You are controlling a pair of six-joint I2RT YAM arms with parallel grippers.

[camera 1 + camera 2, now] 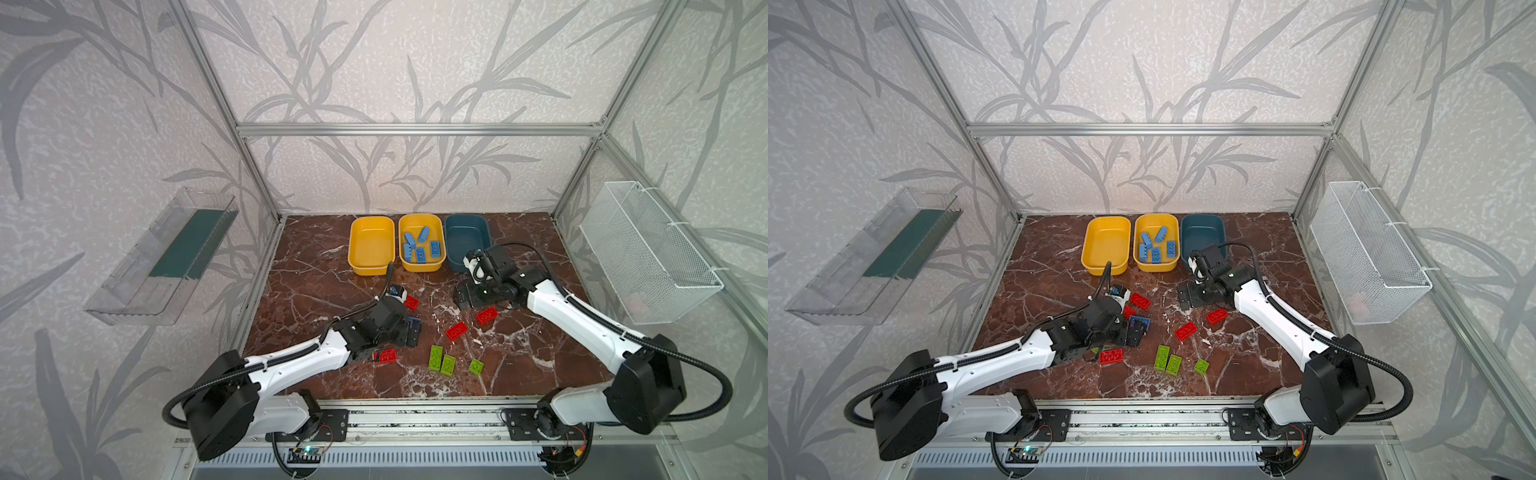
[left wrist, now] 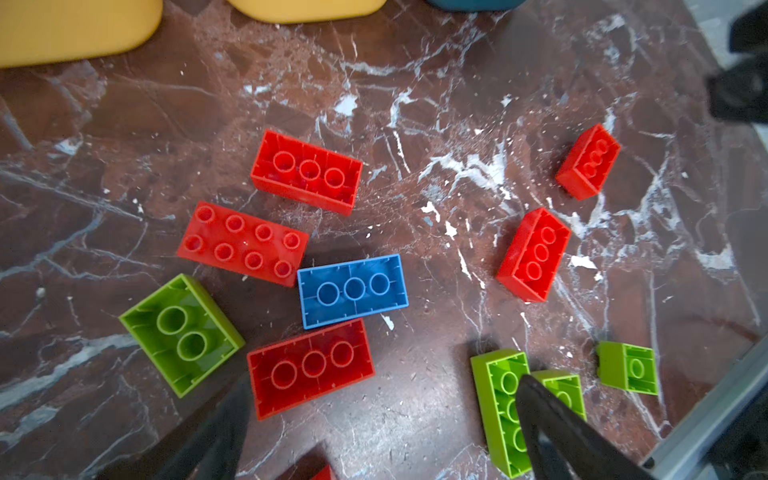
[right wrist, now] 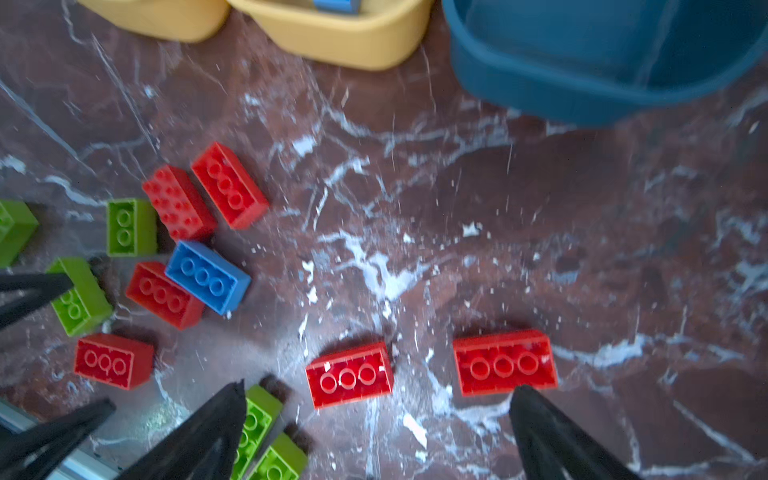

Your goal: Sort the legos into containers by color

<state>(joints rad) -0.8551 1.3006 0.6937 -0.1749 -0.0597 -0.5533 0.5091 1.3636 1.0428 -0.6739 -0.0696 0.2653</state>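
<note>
One blue lego (image 2: 353,291) lies on the table (image 2: 415,124) beneath the wide-open, empty left gripper (image 2: 384,380), the right gripper (image 3: 380,386) equally open; next it likely needs pinching and carrying to the blues' yellow container (image 1: 422,267).

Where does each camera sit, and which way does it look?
A top view: high over the arm bases, looking down at the table; left arm and right arm show.
A top view: beside it, same direction, same table.
Left wrist: on left arm, facing down at legos; open left gripper shows.
Right wrist: on right arm, facing down; open right gripper shows.
Shared: both wrist views show the blue lego.
</note>
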